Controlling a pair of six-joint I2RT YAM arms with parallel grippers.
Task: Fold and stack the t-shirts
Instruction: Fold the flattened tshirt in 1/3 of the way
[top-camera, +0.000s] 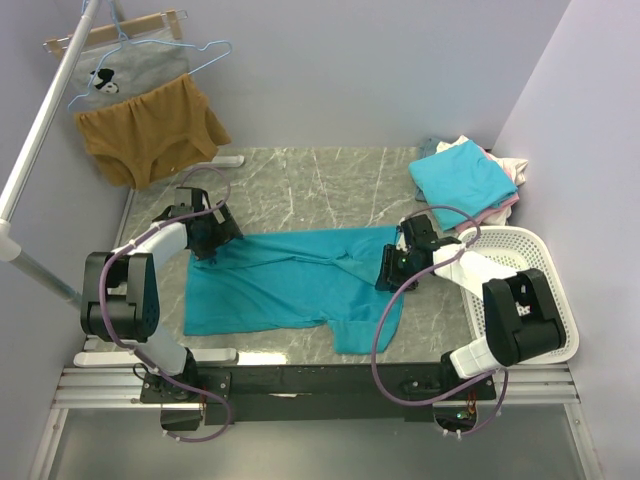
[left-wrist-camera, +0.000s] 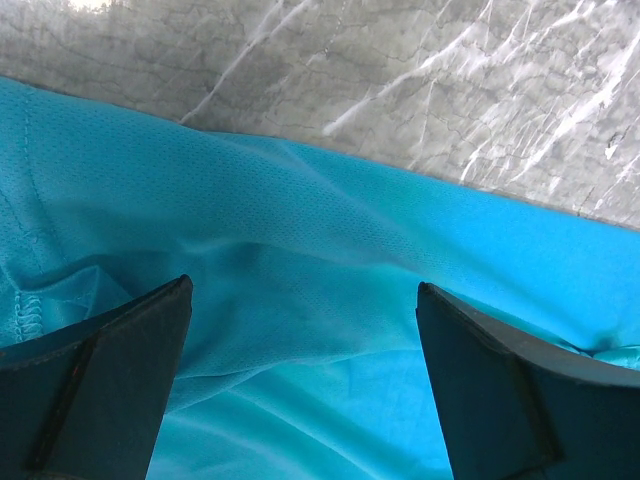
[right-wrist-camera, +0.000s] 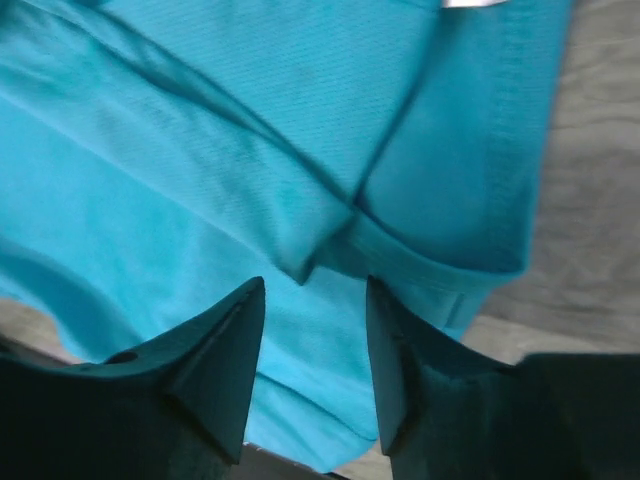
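Note:
A teal t-shirt (top-camera: 285, 282) lies spread and partly folded on the marble table. My left gripper (top-camera: 207, 250) is open over its far left corner; in the left wrist view (left-wrist-camera: 300, 290) the cloth (left-wrist-camera: 330, 250) lies between the wide-apart fingers. My right gripper (top-camera: 386, 278) is open over the shirt's right edge; in the right wrist view (right-wrist-camera: 312, 290) a fold of the shirt (right-wrist-camera: 300, 200) sits just ahead of the fingers. A folded lighter turquoise t-shirt (top-camera: 462, 179) lies at the back right on pink and white shirts (top-camera: 513, 172).
A white laundry basket (top-camera: 540, 250) stands at the right edge. A mustard-brown garment (top-camera: 150, 128) and a grey printed garment (top-camera: 130, 73) hang on a rack at the back left. A slanted metal pole (top-camera: 40, 130) runs down the left side.

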